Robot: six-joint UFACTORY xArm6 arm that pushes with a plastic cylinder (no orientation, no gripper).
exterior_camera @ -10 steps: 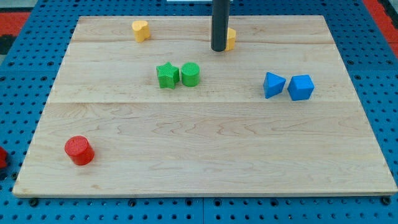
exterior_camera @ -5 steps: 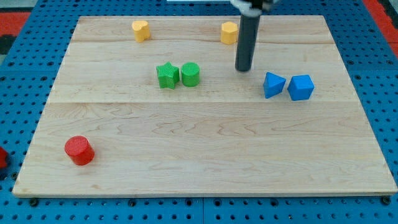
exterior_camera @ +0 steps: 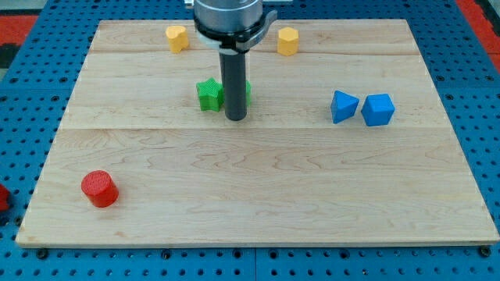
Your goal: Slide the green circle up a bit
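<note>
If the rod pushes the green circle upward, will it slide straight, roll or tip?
The green circle, mostly hidden behind the rod, looks squat, so it probably slides without tipping. My tip sits just below it. The green star alongside may be nudged too.

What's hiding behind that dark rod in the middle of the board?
Behind my tip sits the green circle, mostly covered; only a sliver shows on the rod's right. The green star peeks out on the rod's left. Whether the tip touches the circle is hidden.

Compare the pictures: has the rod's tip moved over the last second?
Yes. My tip went from beside the right yellow block down-left to just below the green circle.
</note>
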